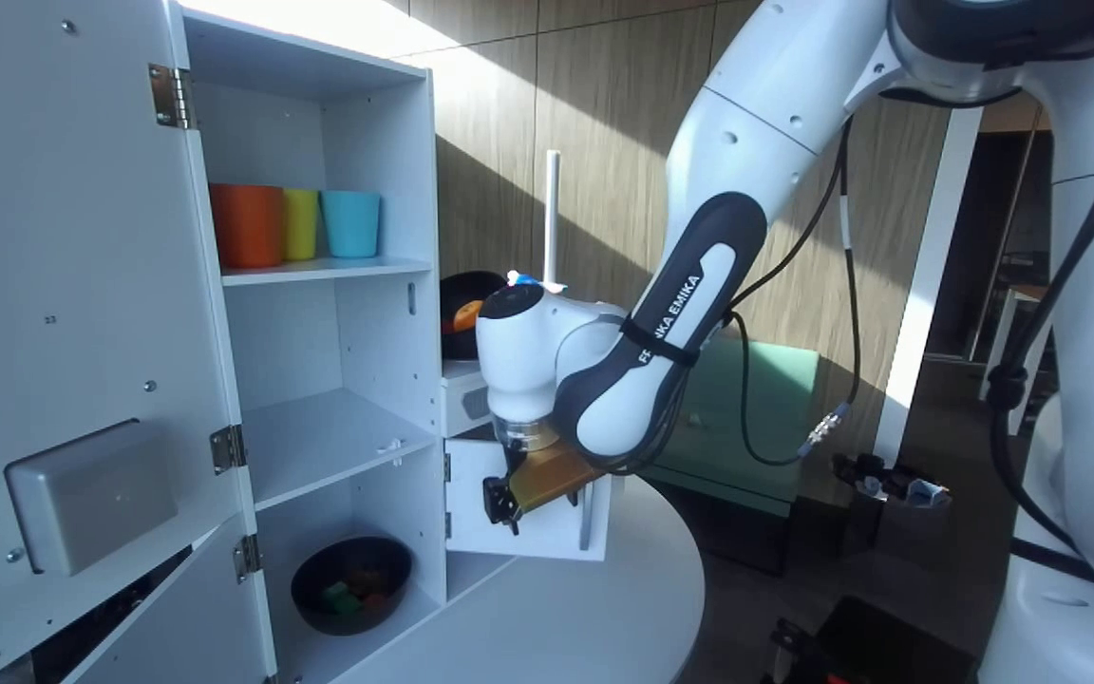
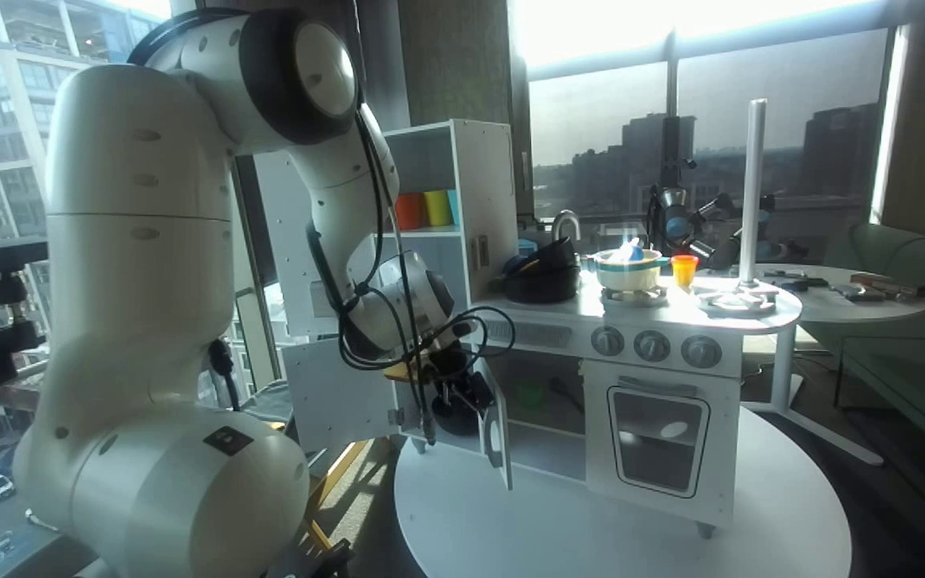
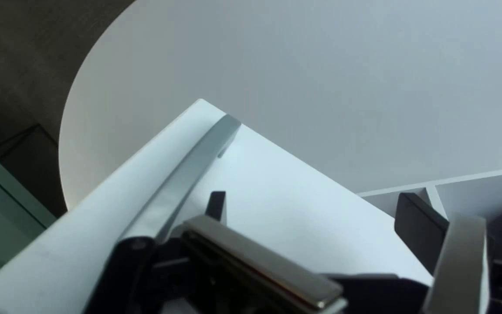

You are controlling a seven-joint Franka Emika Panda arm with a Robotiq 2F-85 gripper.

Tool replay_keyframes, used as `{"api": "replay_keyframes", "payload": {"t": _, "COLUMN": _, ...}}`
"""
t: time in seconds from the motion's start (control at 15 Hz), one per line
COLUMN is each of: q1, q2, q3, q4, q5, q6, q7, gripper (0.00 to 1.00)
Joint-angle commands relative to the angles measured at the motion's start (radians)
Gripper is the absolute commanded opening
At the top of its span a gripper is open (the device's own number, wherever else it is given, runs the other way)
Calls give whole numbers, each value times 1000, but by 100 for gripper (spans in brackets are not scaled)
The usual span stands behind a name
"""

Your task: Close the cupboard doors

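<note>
A white under-counter door (image 1: 547, 540) stands open in both exterior views (image 2: 499, 417). It fills the middle of the wrist view (image 3: 294, 183), with its grey handle (image 3: 185, 174) at left. My gripper (image 1: 539, 508) is open and empty beside this door's handle side; its fingers stand wide apart in the wrist view (image 3: 316, 213). Contact with the door cannot be told. The tall cupboard's large upper door (image 1: 82, 266) is swung wide open, also in an exterior view (image 2: 282, 217). Its lower door (image 1: 181, 617) is open too (image 2: 338, 401).
Orange (image 1: 248, 226), yellow and blue cups stand on the upper shelf. A dark bowl (image 1: 352, 584) sits in the bottom compartment. Pans (image 2: 543, 281) and a pot (image 2: 629, 271) are on the counter. The oven door (image 2: 659, 433) is shut. A white round table (image 2: 631, 530) lies below.
</note>
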Motion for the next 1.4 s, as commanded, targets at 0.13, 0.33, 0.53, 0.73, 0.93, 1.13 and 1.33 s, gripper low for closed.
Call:
{"api": "replay_keyframes", "payload": {"t": 0.13, "q1": 1, "q2": 42, "q3": -25, "q4": 76, "q5": -181, "q6": 26, "q7": 215, "gripper": 100}}
{"api": "replay_keyframes", "payload": {"t": 0.33, "q1": 0, "q2": 44, "q3": -43, "q4": 112, "q5": -308, "q6": -23, "q7": 350, "gripper": 100}}
{"api": "replay_keyframes", "payload": {"t": 0.53, "q1": -33, "q2": 57, "q3": -42, "q4": 135, "q5": -367, "q6": -8, "q7": 421, "gripper": 100}}
{"api": "replay_keyframes", "payload": {"t": 0.73, "q1": -54, "q2": 67, "q3": -44, "q4": 159, "q5": -388, "q6": -29, "q7": 486, "gripper": 100}}
{"api": "replay_keyframes", "payload": {"t": 0.93, "q1": -72, "q2": 84, "q3": -45, "q4": 197, "q5": -391, "q6": -52, "q7": 566, "gripper": 100}}
{"api": "replay_keyframes", "payload": {"t": 1.13, "q1": -91, "q2": 98, "q3": -38, "q4": 219, "q5": -371, "q6": -30, "q7": 594, "gripper": 100}}
{"api": "replay_keyframes", "payload": {"t": 1.33, "q1": -92, "q2": 87, "q3": -26, "q4": 206, "q5": -342, "q6": -44, "q7": 589, "gripper": 100}}
